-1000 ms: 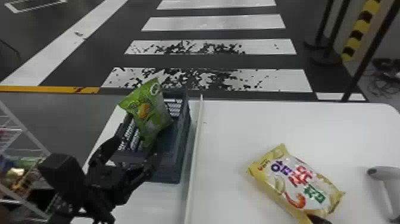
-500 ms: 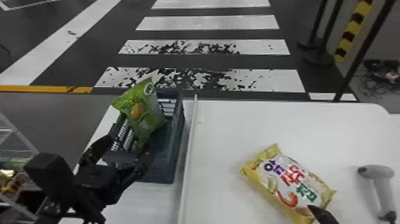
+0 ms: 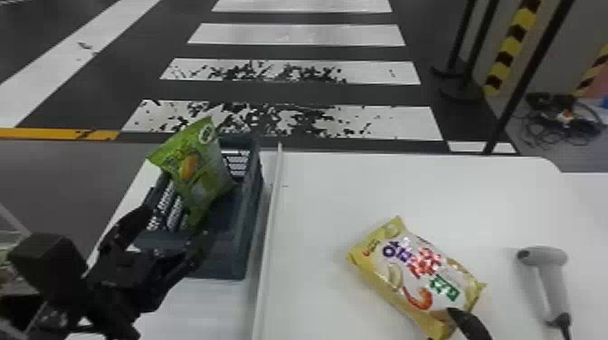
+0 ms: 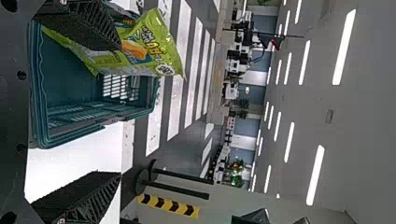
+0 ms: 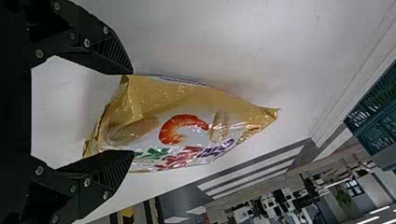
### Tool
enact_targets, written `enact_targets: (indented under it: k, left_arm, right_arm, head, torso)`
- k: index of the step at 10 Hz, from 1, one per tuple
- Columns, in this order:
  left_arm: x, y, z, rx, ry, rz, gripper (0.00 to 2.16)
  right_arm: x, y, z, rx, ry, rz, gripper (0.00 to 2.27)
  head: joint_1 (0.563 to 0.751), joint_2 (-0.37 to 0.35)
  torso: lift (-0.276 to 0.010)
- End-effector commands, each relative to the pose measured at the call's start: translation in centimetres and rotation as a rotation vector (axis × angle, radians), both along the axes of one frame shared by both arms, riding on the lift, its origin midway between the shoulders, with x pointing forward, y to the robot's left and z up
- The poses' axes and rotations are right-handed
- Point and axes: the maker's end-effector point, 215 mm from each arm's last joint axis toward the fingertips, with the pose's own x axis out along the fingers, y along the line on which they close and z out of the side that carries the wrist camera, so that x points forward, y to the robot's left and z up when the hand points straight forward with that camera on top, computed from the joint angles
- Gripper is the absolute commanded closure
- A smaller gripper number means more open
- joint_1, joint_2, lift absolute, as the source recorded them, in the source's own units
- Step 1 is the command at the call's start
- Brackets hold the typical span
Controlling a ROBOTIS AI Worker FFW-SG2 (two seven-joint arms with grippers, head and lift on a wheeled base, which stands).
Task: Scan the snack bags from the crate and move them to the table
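- Head view: the right gripper (image 3: 468, 323) has edged forward over the yellow bag (image 3: 416, 276), which lies well inside the table's (image 3: 344, 194) far edge.
- Left wrist view: the left gripper (image 3: 177, 221) gapes; the green bag (image 4: 147, 44) tilts above the crate's (image 4: 39, 93) rim.
- Right wrist view: fingers spread around the yellow bag's end.
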Motion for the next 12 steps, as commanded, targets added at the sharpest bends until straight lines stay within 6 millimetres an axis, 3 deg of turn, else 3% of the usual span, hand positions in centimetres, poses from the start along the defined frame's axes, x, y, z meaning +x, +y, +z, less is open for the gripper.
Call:
enact_targets:
  k: [1,2,3,5,6,9,12]
  left_arm:
    - [0.1,0.2,-0.2,-0.003,0.003,0.002,0.03]
    - [0.2,0.1,-0.5,-0.011,0.007,-0.002,0.03]
    - [0.2,0.0,-0.6,-0.016,0.011,-0.003,0.03]
    - [0.2,0.0,-0.9,-0.02,0.014,-0.006,0.03]
    - [0.2,0.0,-0.8,-0.02,0.013,-0.009,0.03]
    - [0.3,-0.3,-0.7,-0.025,0.013,-0.011,0.03]
    - [0.6,-0.5,-1.1,-0.032,0.02,-0.016,0.03]
  right_arm:
    - [-0.1,0.2,-0.3,-0.003,0.009,0.001,0.61]
    - [-0.1,0.1,-0.4,-0.009,0.013,-0.005,1.38]
    - [0.0,0.1,-0.3,-0.012,0.009,-0.006,1.78]
    - [-0.1,0.5,0.6,0.027,0.013,-0.017,1.89]
    - [0.1,0.9,2.2,0.059,0.002,-0.036,1.89]
    - [1.7,-0.4,9.9,0.188,-0.048,-0.155,1.89]
    - [1.8,-0.8,12.7,0.639,0.12,-0.355,1.9]
  head:
    - [0.695,0.037]
    - [0.695,0.039]
    - [0.695,0.04]
    - [0.695,0.038]
    - [0.695,0.04]
    - [0.695,0.047]
    - [0.695,0.018]
  torso:
    - [-0.095]
    - [-0.095]
    - [-0.095]
    - [-0.095]
    - [-0.095]
    - [-0.095]
    - [-0.095]
